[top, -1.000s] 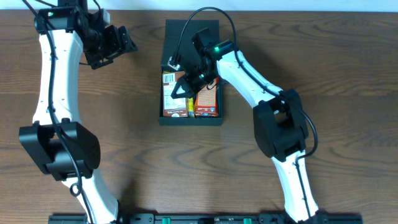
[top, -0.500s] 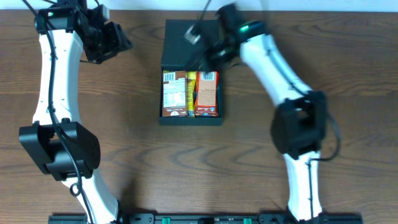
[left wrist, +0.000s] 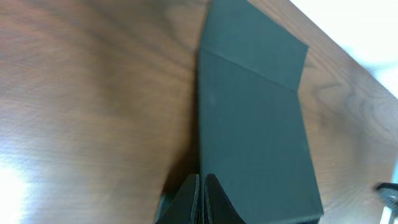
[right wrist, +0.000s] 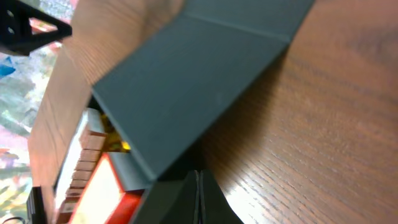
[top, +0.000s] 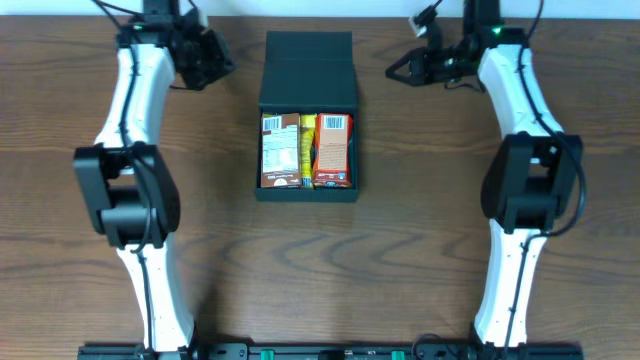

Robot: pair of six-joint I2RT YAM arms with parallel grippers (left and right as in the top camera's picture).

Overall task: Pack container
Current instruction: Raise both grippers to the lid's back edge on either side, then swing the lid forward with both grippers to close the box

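Observation:
The dark container (top: 307, 65) lies at the table's middle, its flap lid laid open toward the back. Inside it lie a brown snack packet (top: 280, 150), a thin yellow one (top: 308, 150) and an orange-red one (top: 333, 150). My left gripper (top: 226, 67) is shut and empty, left of the lid. In the left wrist view, the left gripper (left wrist: 203, 196) sits by the lid's (left wrist: 255, 124) edge. My right gripper (top: 393, 72) is shut and empty, right of the lid. In the right wrist view, the right gripper (right wrist: 198, 196) sits beside the lid (right wrist: 199, 87), with the red packet (right wrist: 99, 193) below.
The dark wooden table (top: 420, 260) carries only the container. Its back edge (top: 240, 16) runs just behind both grippers. Both white arms reach in from the front, one along each side of the container.
My right gripper lifted out of the container and swung to the back right. My left gripper closed and moved right toward the lid.

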